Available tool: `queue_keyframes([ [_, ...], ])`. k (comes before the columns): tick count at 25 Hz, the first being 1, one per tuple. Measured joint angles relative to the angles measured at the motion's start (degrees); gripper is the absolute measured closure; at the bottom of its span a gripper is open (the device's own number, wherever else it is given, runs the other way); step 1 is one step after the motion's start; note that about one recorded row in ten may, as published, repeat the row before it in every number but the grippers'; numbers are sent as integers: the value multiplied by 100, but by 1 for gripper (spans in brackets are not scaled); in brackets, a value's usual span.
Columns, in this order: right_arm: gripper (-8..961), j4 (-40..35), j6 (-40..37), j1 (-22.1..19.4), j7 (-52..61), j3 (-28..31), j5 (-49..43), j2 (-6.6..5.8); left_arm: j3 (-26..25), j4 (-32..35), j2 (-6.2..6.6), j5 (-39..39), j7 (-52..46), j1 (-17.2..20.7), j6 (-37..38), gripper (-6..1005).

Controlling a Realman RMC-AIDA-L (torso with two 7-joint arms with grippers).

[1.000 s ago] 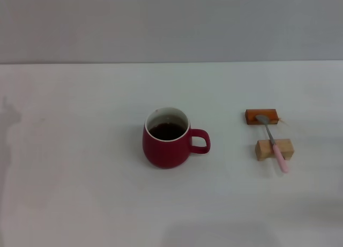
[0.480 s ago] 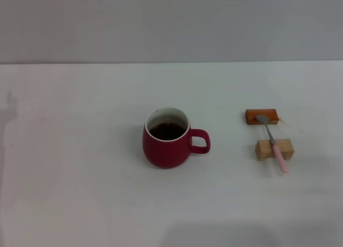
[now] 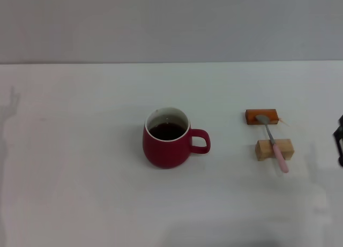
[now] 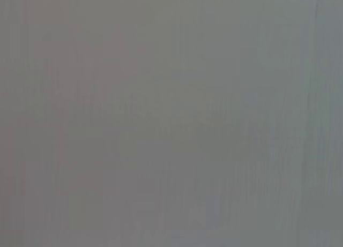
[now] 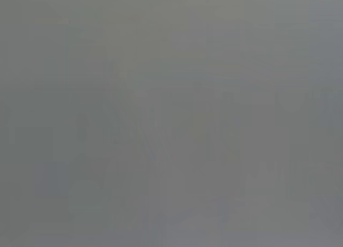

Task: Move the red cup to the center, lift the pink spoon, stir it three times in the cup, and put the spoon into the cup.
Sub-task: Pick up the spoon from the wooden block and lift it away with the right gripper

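The red cup (image 3: 166, 141) stands upright near the middle of the white table (image 3: 80, 177), handle to the right, dark liquid inside. The pink spoon (image 3: 273, 142) lies to its right, its grey bowl on an orange-brown block (image 3: 261, 116) and its pink handle across a light wooden block (image 3: 274, 149). A dark part of my right gripper (image 3: 340, 142) shows at the right edge of the head view, right of the spoon and apart from it. My left gripper is out of view. Both wrist views show only plain grey.
A grey wall runs behind the table's far edge. A faint shadow lies on the table at the far left (image 3: 8, 118).
A dark part of the right gripper has come into the head view at the right edge. The shadow at the far left has shifted slightly. The cup and spoon have not moved.
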Motion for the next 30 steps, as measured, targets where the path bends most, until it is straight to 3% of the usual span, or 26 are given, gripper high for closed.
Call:
queue_keyframes([
  [6,300,516,667,-451,-232,-323,-11,-17,-113,-18,13,7,5,-3,0,161],
  [11,300,505,765,-531,-254,-584,2,-24,-132,-15,46,11,8,-4,2,161],
  [30,301,-256,872,-52,-129,-1080,611,10,-136,-45,74,32,18,-62,7,162],
])
